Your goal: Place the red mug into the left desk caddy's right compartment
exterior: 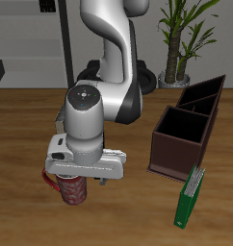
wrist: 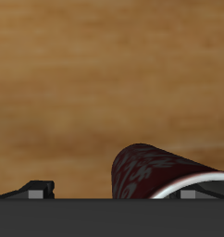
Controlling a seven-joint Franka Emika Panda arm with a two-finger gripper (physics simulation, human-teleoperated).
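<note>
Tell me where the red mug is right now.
In the exterior view the red mug stands under the gripper near the table's front edge, well apart from the left desk caddy and the green binder.

Bare table point(exterior: 22, 144) between arm and left desk caddy point(exterior: 186, 130); green binder point(exterior: 191, 197) leans by caddy's front end.
</note>
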